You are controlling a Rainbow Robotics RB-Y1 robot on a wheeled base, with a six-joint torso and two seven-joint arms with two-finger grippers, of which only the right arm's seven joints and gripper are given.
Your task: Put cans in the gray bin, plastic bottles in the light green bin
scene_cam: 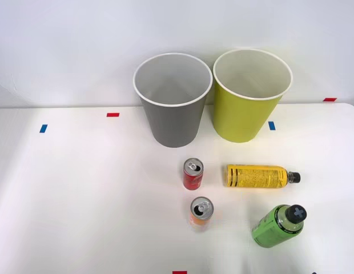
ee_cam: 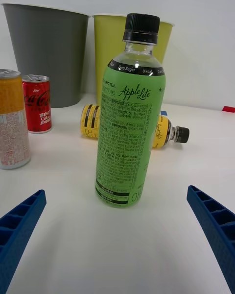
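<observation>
Right gripper [ee_cam: 117, 235] low over the bench [scene_cam: 80, 200], blue fingers spread wide, nothing between them. Green Apple Lite bottle [ee_cam: 131, 127] stands upright dead ahead, centred in the gap, long axis vertical, not yet touched. Behind it the yellow-label bottle [ee_cam: 98, 121] lies on its side. Light green bin [scene_cam: 249, 97] sits beyond, gray bin [scene_cam: 173, 100] beside it. Red can [scene_cam: 193, 174] and orange can [scene_cam: 201, 213] stand apart.

White table [scene_cam: 80, 200] with two bins, two cans, two bottles, tape marks.
</observation>
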